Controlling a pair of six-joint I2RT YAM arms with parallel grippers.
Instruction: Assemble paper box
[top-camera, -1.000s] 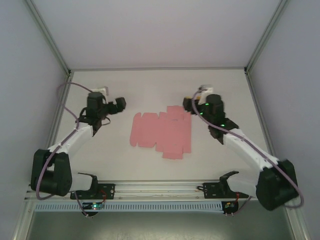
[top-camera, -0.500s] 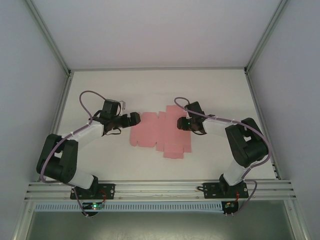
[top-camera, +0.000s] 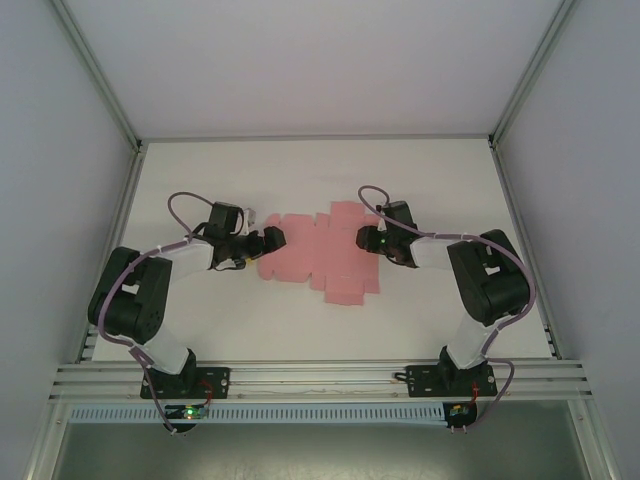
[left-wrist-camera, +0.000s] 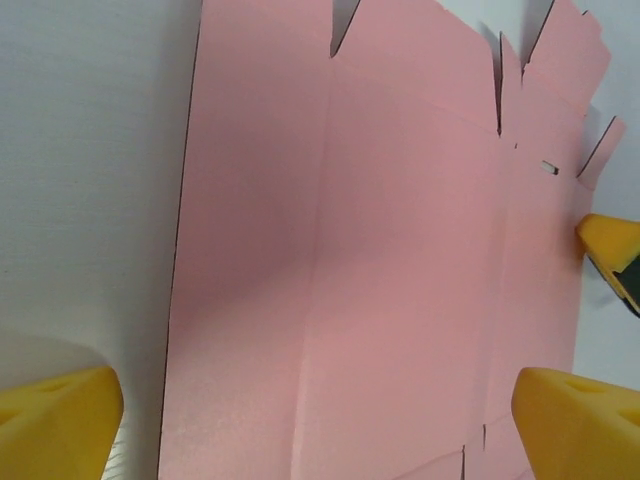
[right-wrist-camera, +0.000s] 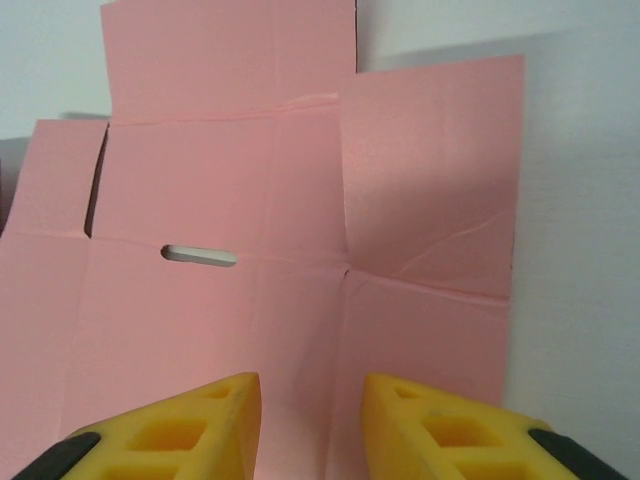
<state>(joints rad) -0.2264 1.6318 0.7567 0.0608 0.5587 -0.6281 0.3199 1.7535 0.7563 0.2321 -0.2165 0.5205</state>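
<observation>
The paper box is a flat salmon-pink die-cut sheet lying in the middle of the white table. My left gripper is low at the sheet's left edge, its yellow fingers spread wide. In the left wrist view the sheet lies flat between and beyond the left gripper. My right gripper is low over the sheet's right side. In the right wrist view its yellow fingers stand a narrow gap apart above a crease of the sheet, near a slot. The right gripper holds nothing.
A yellow fingertip of the right gripper shows at the right edge of the left wrist view. An aluminium rail runs along the table's near edge by the arm bases. Enclosure walls stand at left, right and back.
Both arms came down from raised poses to the sheet's two sides. The left gripper slid right onto the sheet's left edge. The right gripper's jaws narrowed.
</observation>
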